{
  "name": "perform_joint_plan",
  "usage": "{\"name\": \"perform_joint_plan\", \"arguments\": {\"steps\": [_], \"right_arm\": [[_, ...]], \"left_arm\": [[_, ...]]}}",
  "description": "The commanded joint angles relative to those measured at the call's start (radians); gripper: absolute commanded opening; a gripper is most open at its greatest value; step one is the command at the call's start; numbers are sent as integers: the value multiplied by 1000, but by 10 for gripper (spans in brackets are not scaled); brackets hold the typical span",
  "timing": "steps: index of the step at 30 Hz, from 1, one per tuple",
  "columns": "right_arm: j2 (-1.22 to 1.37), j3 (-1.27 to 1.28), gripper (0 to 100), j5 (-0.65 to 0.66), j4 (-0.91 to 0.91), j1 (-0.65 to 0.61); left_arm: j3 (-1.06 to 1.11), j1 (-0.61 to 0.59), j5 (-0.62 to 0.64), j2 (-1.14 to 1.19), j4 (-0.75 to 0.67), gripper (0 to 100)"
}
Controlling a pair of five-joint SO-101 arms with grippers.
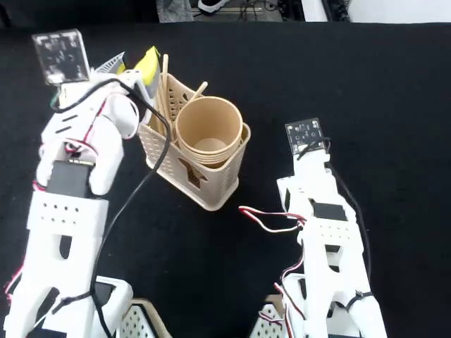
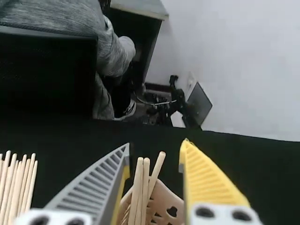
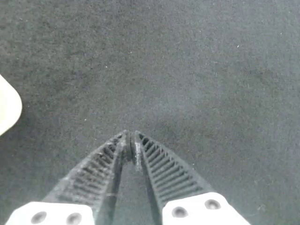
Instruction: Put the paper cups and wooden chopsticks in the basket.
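A cream slotted basket (image 1: 211,184) stands left of the table's middle. Stacked paper cups (image 1: 209,127) sit inside it, mouth up. Wooden chopsticks (image 1: 166,88) stand upright in its far-left part. My left gripper (image 1: 134,62) hangs open at that corner. In the left wrist view, a few chopsticks (image 2: 142,187) rise between its grey finger (image 2: 96,187) and yellow finger (image 2: 206,183), and a bundle of several more chopsticks (image 2: 16,183) stands beside the grey finger. My right gripper (image 3: 130,136) is shut and empty, low over the black cloth to the basket's right.
Black cloth (image 1: 380,84) covers the table. The right arm (image 1: 320,211) reaches forward from the front edge, a hand's width from the basket. A pale rounded edge (image 3: 7,110) shows at the side of the right wrist view. Beyond the table lie a dark cabinet (image 2: 136,42) and cables.
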Motion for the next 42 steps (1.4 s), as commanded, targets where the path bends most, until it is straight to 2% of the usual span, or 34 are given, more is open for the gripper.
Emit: {"name": "perform_joint_plan", "arguments": {"steps": [1, 3, 6, 10, 13, 20, 31, 34, 37, 40, 42], "right_arm": [[-25, -10, 13, 6, -18, 15], [-25, -8, 13, 6, -18, 15], [-25, -8, 13, 6, -18, 15], [-25, -8, 13, 6, -18, 15], [-25, -8, 13, 6, -18, 15], [-25, -8, 13, 6, -18, 15], [-25, -7, 13, 6, -20, 12], [-25, -7, 13, 6, -20, 12], [-25, -7, 13, 6, -20, 12], [-25, -8, 13, 6, -20, 12], [-25, -8, 13, 6, -20, 12]], "left_arm": [[-252, -13, 3, 23, 245, 211], [-377, -24, 2, 75, 373, 216], [-561, -124, 2, 189, 542, 216], [-699, -278, -12, 411, 646, 220], [-754, -366, -77, 614, 660, 218], [-1006, -506, -94, 1120, 652, 221], [-1765, -542, -92, 1870, 652, 222], [-1910, -542, -92, 2015, 654, 221], [-1952, -549, -86, 2101, 657, 202], [-1960, -573, -92, 2119, 700, 95], [-1954, -576, -92, 2122, 710, 77]]}}
